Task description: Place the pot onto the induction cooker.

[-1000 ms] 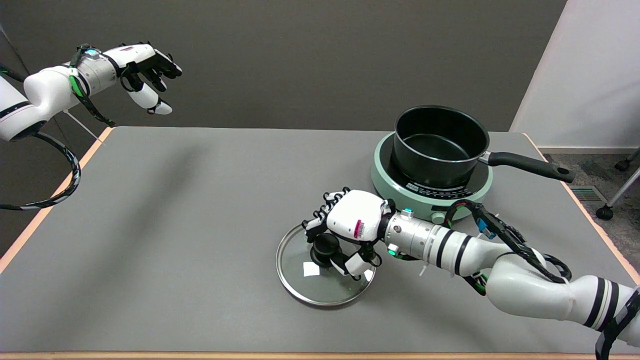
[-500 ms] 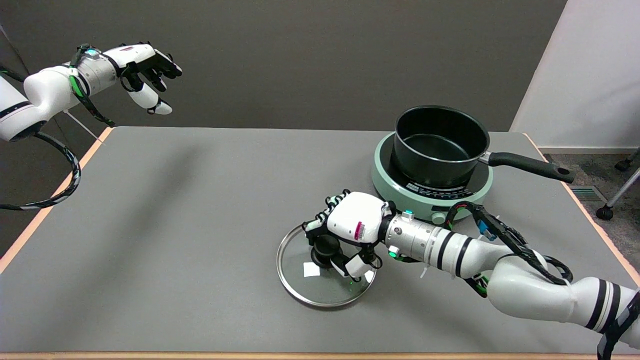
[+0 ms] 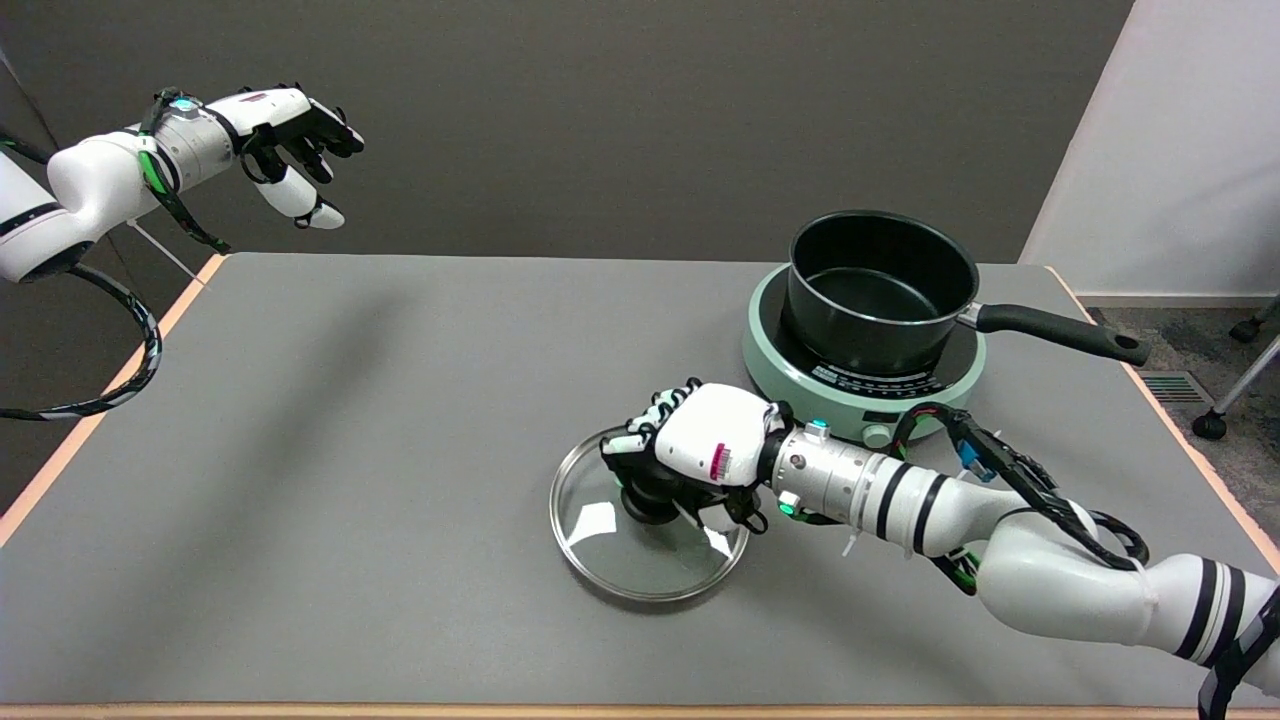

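Note:
A black pot (image 3: 880, 290) with a long black handle (image 3: 1060, 333) pointing right stands on the round pale-green induction cooker (image 3: 800, 380) at the table's back right. In front of the cooker lies a round glass lid (image 3: 620, 545) with a black knob (image 3: 648, 495). My right hand (image 3: 695, 455) is over the lid and its fingers grip the knob. The lid looks slightly raised and tilted, with a shadow under its near edge.
The idle left hand (image 3: 285, 130) hangs in the air at the upper left. The grey table (image 3: 350, 450) has an orange edge along its left, right and near sides. A chair base (image 3: 1230, 400) stands on the floor at the far right.
My right hand's fingers have closed around the lid's knob. The lid has shifted and tipped a little, and its reflections have moved. The pot and the cooker stay put.

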Controlling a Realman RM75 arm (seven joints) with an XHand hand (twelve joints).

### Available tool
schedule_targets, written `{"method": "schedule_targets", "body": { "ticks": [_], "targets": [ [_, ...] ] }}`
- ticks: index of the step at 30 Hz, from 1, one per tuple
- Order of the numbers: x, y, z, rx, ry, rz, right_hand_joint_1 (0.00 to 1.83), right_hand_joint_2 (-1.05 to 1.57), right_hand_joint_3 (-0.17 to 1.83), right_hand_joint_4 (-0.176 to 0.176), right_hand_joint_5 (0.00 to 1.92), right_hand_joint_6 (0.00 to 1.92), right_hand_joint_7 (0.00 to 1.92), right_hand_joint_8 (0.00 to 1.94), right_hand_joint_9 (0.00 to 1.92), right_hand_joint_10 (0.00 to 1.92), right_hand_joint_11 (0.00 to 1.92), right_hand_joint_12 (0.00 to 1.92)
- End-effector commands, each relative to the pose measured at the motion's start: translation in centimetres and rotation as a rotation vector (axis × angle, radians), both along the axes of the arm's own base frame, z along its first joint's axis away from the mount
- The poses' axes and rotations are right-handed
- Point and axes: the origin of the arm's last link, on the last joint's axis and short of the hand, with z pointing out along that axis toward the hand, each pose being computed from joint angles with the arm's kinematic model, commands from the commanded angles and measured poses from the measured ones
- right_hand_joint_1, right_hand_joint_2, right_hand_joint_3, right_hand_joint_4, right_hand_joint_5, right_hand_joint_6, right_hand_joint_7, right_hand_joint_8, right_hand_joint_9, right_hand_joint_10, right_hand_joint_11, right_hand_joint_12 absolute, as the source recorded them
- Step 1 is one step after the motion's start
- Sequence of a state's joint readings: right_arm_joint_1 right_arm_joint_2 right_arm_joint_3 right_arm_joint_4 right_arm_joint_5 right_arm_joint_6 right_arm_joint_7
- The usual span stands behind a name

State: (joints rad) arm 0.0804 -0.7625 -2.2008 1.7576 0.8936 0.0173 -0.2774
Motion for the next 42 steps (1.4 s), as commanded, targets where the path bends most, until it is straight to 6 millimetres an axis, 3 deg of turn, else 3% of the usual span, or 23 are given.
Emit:
{"method": "schedule_targets", "body": {
  "ticks": [1, 18, 29, 35, 42],
  "targets": [
    [0.7, -0.2, 0.2, -0.005, -0.009, 0.026, 1.27, 1.05, 0.64, 0.176, 0.43, 1.73, 0.59, 1.80, 0.55, 1.85, 0.45, 1.54],
    [3.9, -3.0, 1.2, -0.026, -0.032, 0.040, 1.30, 0.94, 0.77, 0.176, 0.44, 1.75, 0.67, 1.75, 0.59, 1.88, 0.48, 1.67],
    [2.8, -5.4, 2.6, -0.085, -0.082, -0.054, 1.31, 0.91, 0.80, 0.176, 0.44, 1.74, 0.69, 1.73, 0.61, 1.89, 0.50, 1.67],
    [3.2, -6.1, 3.0, -0.096, -0.091, -0.064, 1.32, 0.88, 0.85, 0.176, 0.45, 1.75, 0.71, 1.72, 0.64, 1.90, 0.51, 1.69],
    [4.6, -7.0, 3.4, -0.123, -0.217, -0.124, 1.32, 0.88, 0.86, 0.174, 0.48, 1.74, 0.71, 1.74, 0.68, 1.91, 0.54, 1.70]
  ]
}}
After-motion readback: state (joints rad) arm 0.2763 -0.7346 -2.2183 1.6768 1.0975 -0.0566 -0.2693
